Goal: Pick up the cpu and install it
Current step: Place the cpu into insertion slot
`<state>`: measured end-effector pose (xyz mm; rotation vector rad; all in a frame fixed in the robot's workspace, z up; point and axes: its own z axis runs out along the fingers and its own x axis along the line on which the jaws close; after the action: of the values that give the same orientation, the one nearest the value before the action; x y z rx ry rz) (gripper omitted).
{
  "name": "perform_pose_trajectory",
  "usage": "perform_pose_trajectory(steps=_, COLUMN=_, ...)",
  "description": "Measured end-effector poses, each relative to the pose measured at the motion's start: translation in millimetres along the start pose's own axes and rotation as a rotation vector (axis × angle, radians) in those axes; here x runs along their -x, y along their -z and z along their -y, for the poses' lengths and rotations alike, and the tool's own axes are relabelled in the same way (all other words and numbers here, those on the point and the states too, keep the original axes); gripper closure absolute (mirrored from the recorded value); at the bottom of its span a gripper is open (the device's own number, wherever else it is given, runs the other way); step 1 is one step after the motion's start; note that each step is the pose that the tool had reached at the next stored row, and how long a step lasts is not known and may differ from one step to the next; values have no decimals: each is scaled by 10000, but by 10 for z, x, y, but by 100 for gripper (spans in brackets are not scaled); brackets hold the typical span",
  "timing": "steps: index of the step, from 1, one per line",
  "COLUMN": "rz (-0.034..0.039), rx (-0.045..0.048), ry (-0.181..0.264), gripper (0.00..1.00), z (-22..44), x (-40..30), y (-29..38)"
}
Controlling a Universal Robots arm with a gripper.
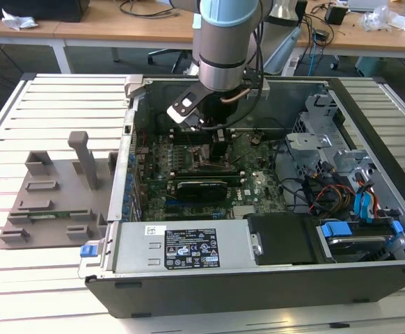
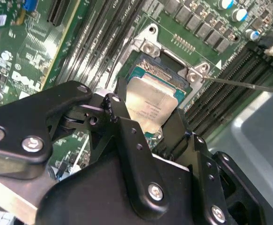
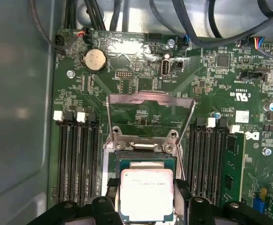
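- The gripper [image 1: 217, 145] reaches down into the open computer case [image 1: 376, 132], at upper centre of the exterior view. Its fingers [image 3: 111, 190] are drawn narrow against two opposite edges of the cpu [image 3: 147, 194], so I judge that it grips the chip.
- The cpu lies level, silvery top up, directly over the socket [image 3: 146, 161], with the chip's own teal rim showing along one edge. I cannot tell whether it has touched down or hangs just above.
- The hinged metal frame [image 3: 150, 110] stands swung open just beside the socket. The thin latch lever [image 2: 249, 84] lies off to one side, apart from the chip.
- The step in hand looks like seating the chip. Doing it well means keeping the chip flat, its edges square to the socket rim, and moving straight down with no sideways slide across the contacts.
- The green motherboard [image 3: 127, 79] is crowded, and memory slots [image 3: 78, 159] flank the socket closely, so the fingers have little room.
- The case rests on a pale slatted table [image 1: 49, 97], with a grey fixture tray [image 1: 49, 188] at the exterior view's left and cables [image 1: 328, 191] inside the case at its right. Desks [image 1: 119, 31] run across the top of the frame.
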<state>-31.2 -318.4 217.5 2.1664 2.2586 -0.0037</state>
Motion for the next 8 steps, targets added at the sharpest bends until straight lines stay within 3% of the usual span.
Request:
perform_pose_trajectory(steps=3, rz=92, rx=-7, ry=-272, gripper=45, z=5, x=0, y=-42)
perform_pose_trajectory(steps=8, rz=91, rx=-7, ry=-345, gripper=45, z=19, x=-2, y=-104)
